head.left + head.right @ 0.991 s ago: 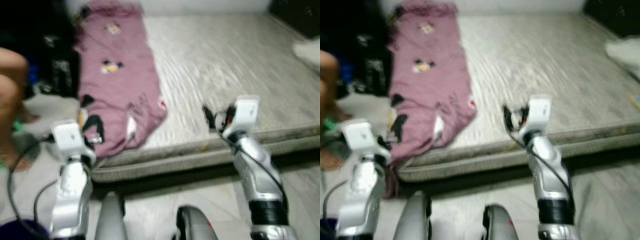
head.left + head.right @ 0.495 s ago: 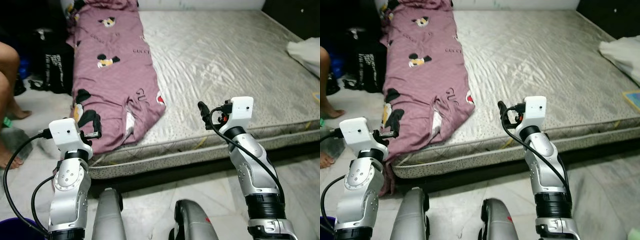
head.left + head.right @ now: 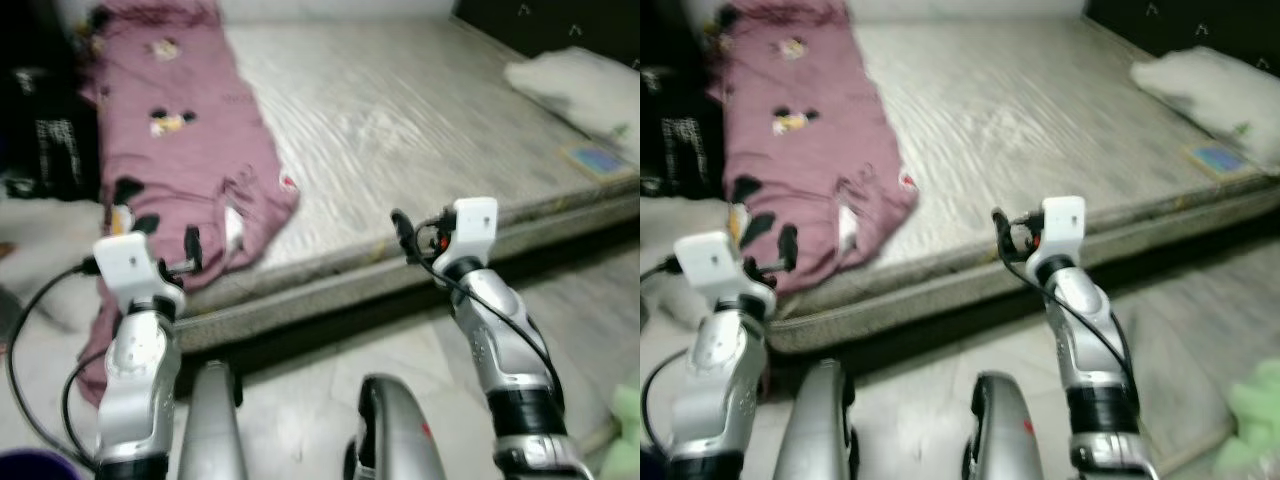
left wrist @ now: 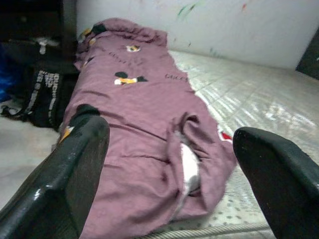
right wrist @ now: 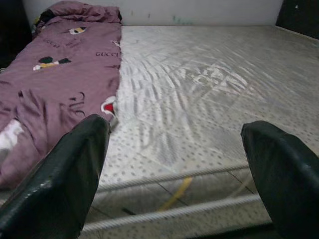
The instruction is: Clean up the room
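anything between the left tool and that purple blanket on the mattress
Nothing visible does. The left tool is open and aimed straight at the purple blanket, with only open air between them. The blanket's near end hangs over the mattress edge.

Head views look down over the mattress (image 3: 420, 130) – wrist views low, sharing the blanket (image 4: 139, 124)

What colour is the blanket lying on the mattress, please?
Mauve-pink blanket with cartoon mouse prints, clearest in the left wrist view.

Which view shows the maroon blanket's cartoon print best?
Left wrist view: the maroon blanket is sharp and close, its cartoon figures and lettering distinct. The right wrist view catches it along one side. Both eye views show its whole length on the mattress, but blurred.
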Controlling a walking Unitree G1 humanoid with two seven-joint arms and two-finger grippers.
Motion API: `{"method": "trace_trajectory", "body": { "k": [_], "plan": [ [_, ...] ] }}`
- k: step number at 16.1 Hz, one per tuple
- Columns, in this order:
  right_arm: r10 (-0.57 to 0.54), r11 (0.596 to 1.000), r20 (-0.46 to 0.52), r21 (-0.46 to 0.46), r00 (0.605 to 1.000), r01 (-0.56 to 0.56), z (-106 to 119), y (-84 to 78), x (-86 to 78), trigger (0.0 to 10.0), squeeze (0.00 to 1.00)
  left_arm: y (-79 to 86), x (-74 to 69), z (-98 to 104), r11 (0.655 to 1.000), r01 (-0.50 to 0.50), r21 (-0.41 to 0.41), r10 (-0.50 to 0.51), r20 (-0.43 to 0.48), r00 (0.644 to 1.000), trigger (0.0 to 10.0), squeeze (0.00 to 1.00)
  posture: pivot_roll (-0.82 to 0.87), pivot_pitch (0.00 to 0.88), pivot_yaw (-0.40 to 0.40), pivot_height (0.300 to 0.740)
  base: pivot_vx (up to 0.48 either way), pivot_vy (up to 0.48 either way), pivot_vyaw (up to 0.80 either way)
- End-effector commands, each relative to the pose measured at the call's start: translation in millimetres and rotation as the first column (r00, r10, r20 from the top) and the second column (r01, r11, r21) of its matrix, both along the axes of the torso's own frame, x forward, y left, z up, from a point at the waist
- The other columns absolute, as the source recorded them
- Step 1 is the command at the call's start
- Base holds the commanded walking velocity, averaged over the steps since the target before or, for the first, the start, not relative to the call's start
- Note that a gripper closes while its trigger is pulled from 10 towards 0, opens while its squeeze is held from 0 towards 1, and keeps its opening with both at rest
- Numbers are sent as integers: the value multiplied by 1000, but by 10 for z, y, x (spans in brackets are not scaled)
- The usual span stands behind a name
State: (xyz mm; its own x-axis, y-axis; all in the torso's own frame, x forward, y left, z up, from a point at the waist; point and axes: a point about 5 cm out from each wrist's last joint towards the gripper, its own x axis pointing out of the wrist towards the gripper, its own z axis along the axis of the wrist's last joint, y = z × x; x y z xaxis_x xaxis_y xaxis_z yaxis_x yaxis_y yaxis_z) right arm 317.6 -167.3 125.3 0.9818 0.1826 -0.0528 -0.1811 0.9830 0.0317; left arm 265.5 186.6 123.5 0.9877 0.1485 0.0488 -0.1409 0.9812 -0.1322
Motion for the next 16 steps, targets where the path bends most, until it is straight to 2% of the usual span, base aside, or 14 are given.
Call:
{"method": "trace_trajectory", "body": {
  "k": [1,5,10,16],
  "plan": [
    [16,1000,10,-9,1000,-16,29,30,32,10000,0,3,-23,-31,1000,2,-10,-2,-13,1000,10000,0,-75,67,-55,586,0,0,0],
    [26,1000,9,-8,1000,-26,20,40,41,10000,0,1,-34,-48,1000,6,-25,-6,-18,1000,10000,0,-75,72,-62,586,61,0,0],
    [34,999,12,-7,999,-34,16,51,46,10000,0,-2,-32,-55,999,10,-31,-11,-22,1000,10000,0,-75,73,-62,586,262,0,719],
    [23,1000,6,-2,1000,-23,2,42,45,10000,0,-8,-36,-63,999,19,-33,-20,-27,999,10000,0,-74,72,-60,586,337,0,0]
  ]
}}
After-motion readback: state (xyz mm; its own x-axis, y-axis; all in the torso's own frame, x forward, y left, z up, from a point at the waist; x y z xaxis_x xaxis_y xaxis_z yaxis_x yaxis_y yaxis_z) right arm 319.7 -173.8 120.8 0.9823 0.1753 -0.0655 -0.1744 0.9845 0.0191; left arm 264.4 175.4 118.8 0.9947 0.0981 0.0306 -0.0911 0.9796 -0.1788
